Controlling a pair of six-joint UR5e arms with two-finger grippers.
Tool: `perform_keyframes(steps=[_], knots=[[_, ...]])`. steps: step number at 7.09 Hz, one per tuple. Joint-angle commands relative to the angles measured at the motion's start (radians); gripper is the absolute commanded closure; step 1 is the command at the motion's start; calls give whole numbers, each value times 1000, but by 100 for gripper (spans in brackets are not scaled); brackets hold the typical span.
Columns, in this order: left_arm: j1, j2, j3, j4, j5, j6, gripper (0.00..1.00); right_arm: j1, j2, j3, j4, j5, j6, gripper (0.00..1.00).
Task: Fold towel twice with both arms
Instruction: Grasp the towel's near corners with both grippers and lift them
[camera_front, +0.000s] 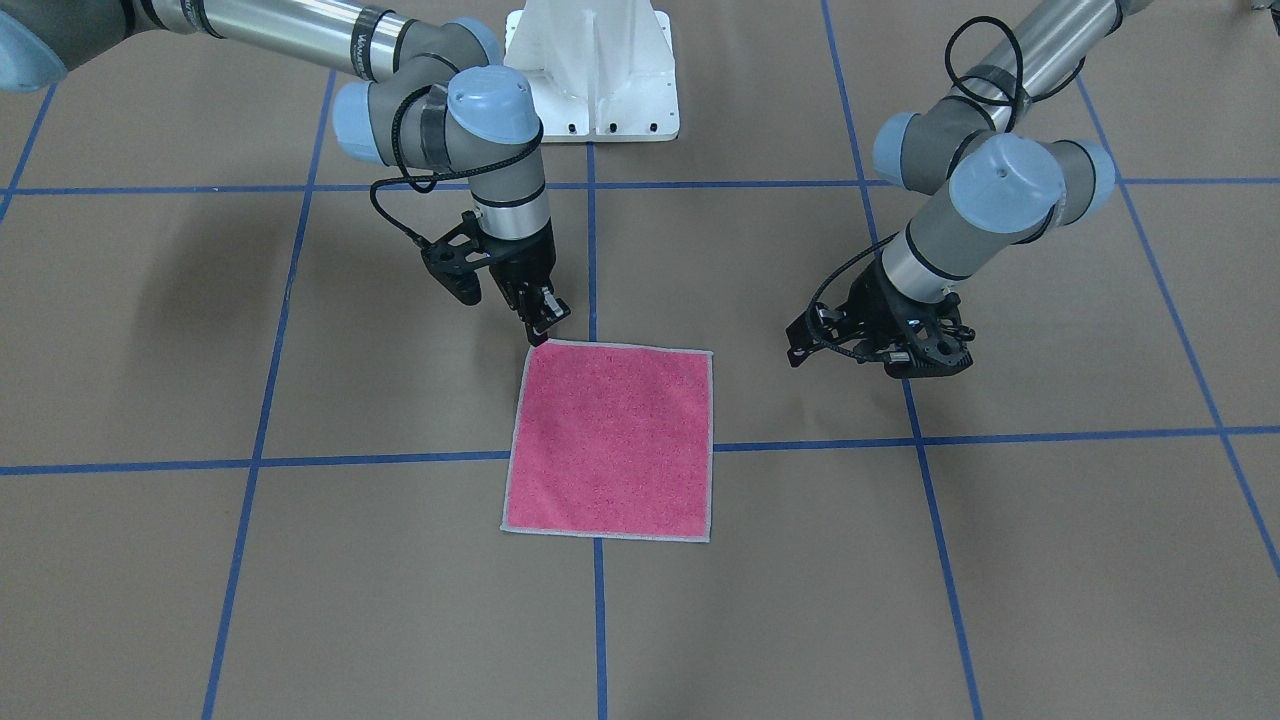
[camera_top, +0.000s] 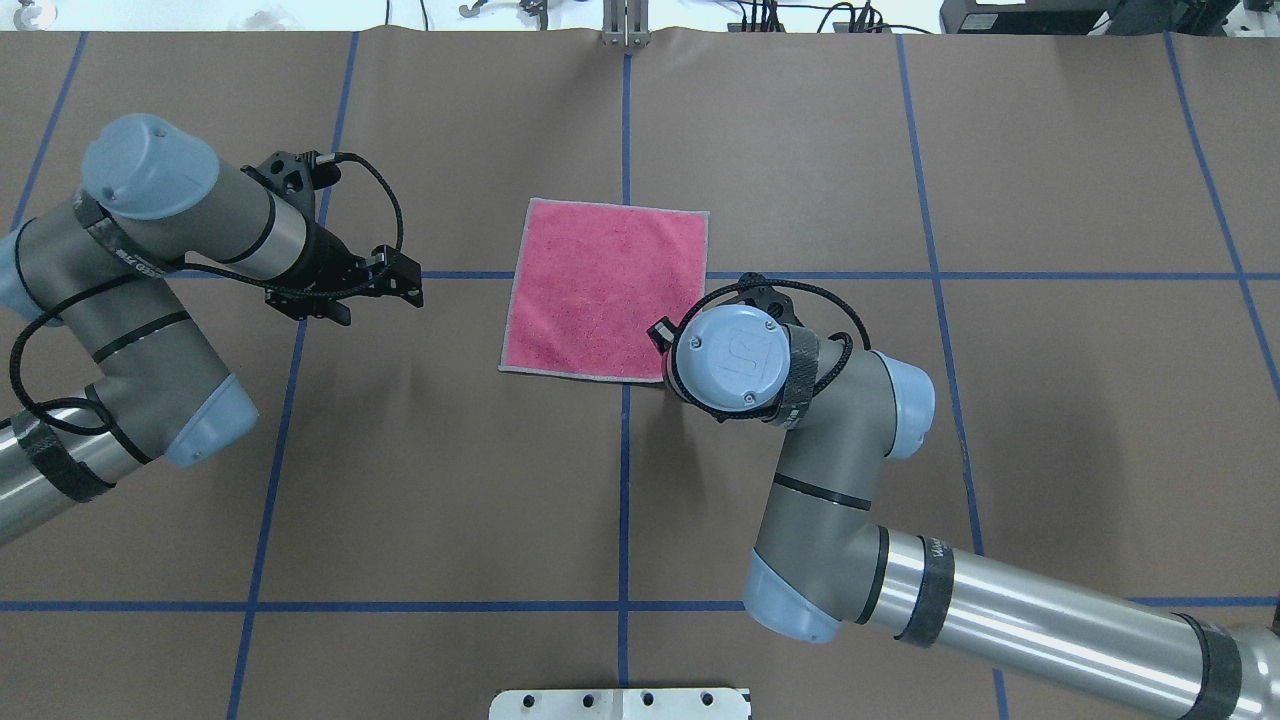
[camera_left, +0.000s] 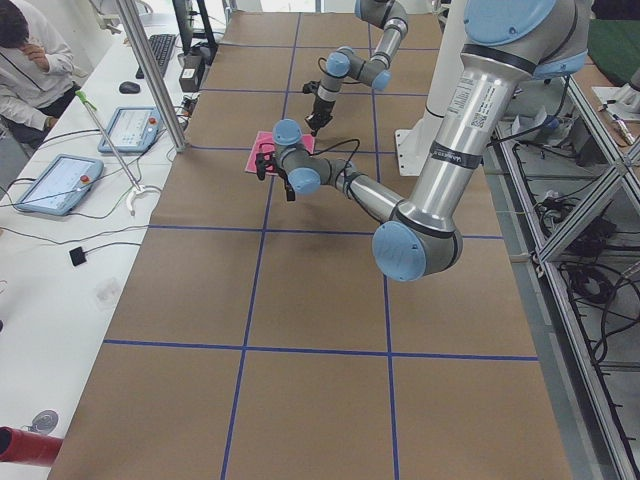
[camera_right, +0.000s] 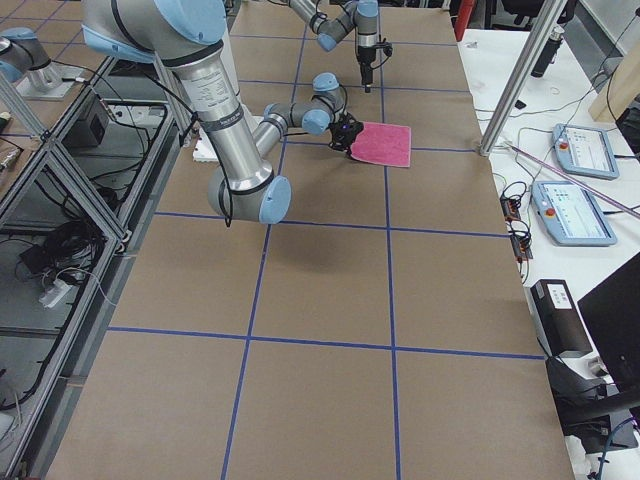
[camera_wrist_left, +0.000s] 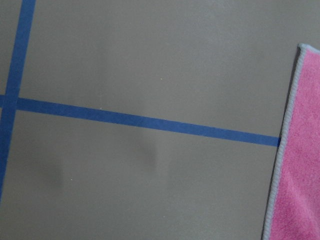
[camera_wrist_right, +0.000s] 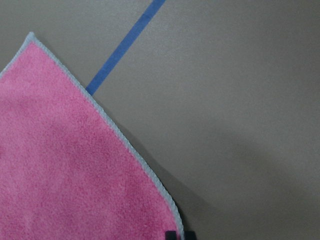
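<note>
The towel lies flat and unfolded, pink face up with a light grey border, on the brown table. My right gripper stands upright on the towel corner nearest the robot on my right side. Its fingers are drawn together there, and one black fingertip touches the towel's border. In the overhead view the right wrist hides that corner. My left gripper hovers open and empty over bare table, a short gap from the towel's left edge.
Blue tape lines divide the table into squares. The white pedestal base stands at the robot's side. Beyond the far edge, a side bench carries tablets and an aluminium post, and a person sits there.
</note>
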Motion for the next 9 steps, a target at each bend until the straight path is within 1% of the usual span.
perform_keyframes(steps=[1,3,5,7,8,9], knots=[[11,0,2,-1,12,-7,0,3,-2,10,0,0,0,100],[32,-18,5,-7,34,-35,0,15,-2,22,2,0,0,100],[61,-41,10,-14,57,-148,0,34,-2,39,3,2,14,100],[95,-61,13,-14,104,-199,0,46,0,45,3,2,18,100],[110,-87,23,-14,120,-225,0,51,0,47,3,2,24,100],[121,-112,40,-14,121,-268,0,58,-2,47,5,2,91,100]])
